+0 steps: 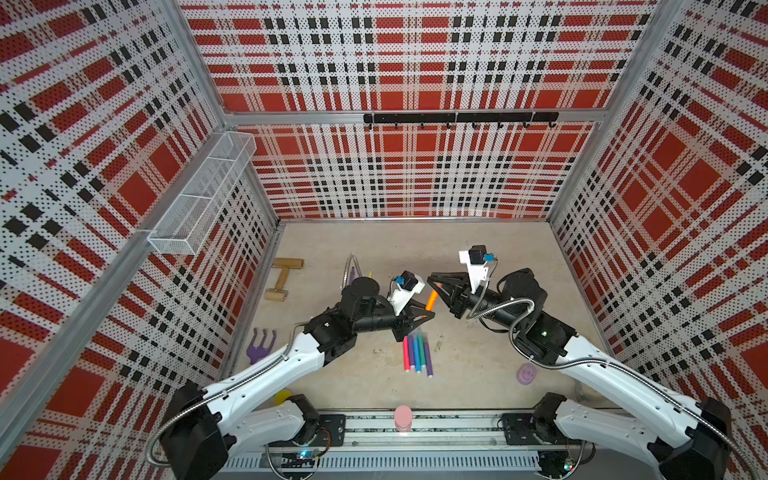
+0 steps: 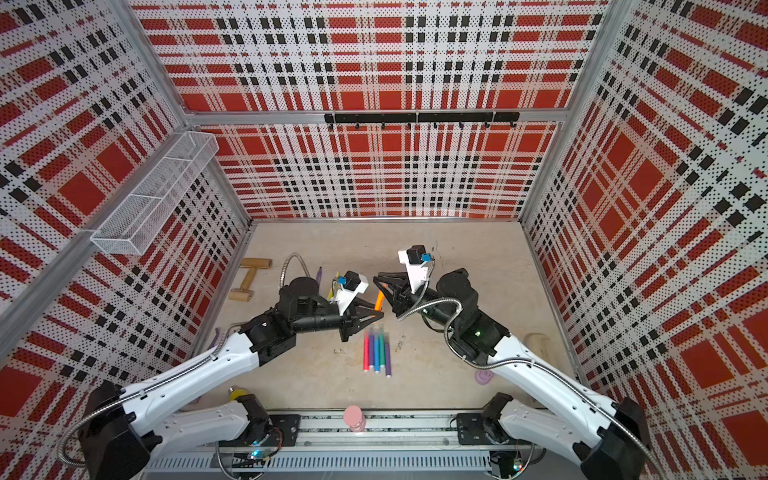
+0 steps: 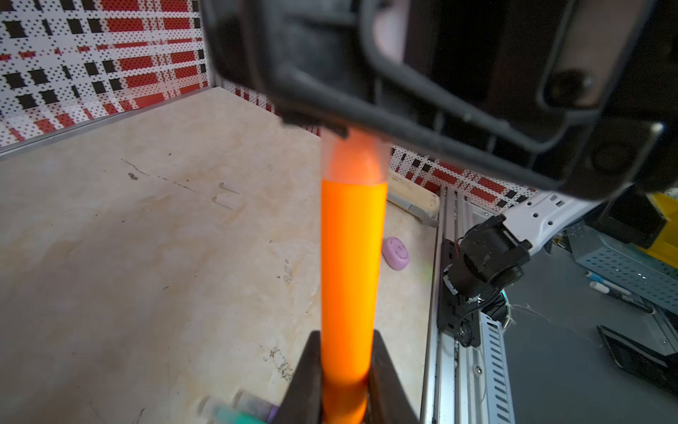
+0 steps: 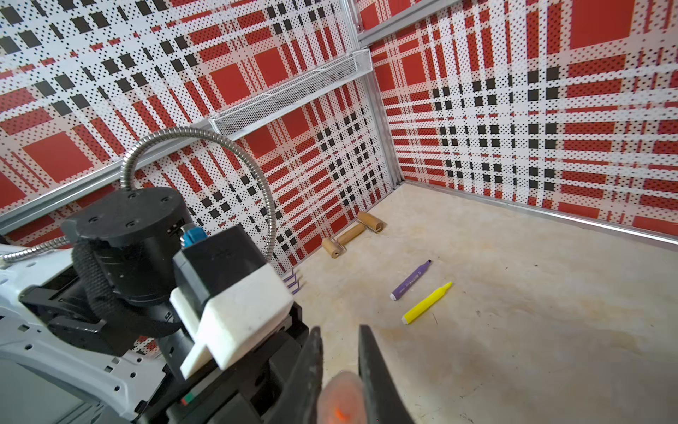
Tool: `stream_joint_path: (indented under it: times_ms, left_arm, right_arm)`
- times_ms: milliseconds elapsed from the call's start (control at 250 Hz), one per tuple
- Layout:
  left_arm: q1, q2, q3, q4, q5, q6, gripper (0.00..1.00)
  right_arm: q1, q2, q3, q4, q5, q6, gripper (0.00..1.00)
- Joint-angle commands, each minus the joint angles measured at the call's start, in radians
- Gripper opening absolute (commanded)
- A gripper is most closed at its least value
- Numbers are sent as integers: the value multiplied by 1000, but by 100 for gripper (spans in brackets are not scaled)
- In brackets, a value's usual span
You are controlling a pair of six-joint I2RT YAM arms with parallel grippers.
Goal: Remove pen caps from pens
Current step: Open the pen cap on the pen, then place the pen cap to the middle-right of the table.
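In both top views, the left gripper clamps the lower barrel of a slim orange felt pen held above the middle of the beige stone-look tabletop, while the right gripper meets it from the opposite side, pinched tight on the pen's upper end. Nearer the robot's base, a row of five felt pens, pink-red, purple, blue, teal and purple, lies on the table; we judge them still capped.

From the left wrist, we see the orange barrel rising between the two closed dark fingers toward its translucent pale-orange plastic cap, whose far end disappears under the right gripper's black fingers.

From the right wrist, the fingers close around that cap, and beyond them a purple felt pen and a yellow felt pen lie side by side on the table, tips bare.

The step in hand, we judge, is pulling this cap off. We do it best by drawing the grippers apart straight along the pen's axis, with the left grip firm so the barrel cannot slide; a sideways bend could make the smooth cap slip from the pinch.
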Motion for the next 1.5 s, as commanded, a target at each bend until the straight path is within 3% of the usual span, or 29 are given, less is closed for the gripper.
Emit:
stream_joint_path:
  times_ms: [0, 388, 744, 1120, 1329, 1497]
  left_arm:
    - [5, 51, -12, -83, 89, -84, 0]
    - [-56, 119, -12, -67, 137, -110, 0]
    - [-87, 151, -9, -80, 152, -110, 0]
    - [-101, 183, -4, -100, 141, -101, 0]
    - [-111, 197, -3, -107, 136, -100, 0]
    - [-111, 184, 5, -117, 115, -95, 0]
  right_arm:
    - [-46, -75, -18, 172, 218, -40, 0]
    - [-46, -152, -46, 308, 412, -123, 0]
    - [-65, -160, 26, 308, 447, -197, 0]
    - [-162, -218, 15, 329, 438, -149, 0]
    - [-258, -227, 22, 354, 317, -61, 0]
    - [-267, -217, 33, 302, 318, -61, 0]
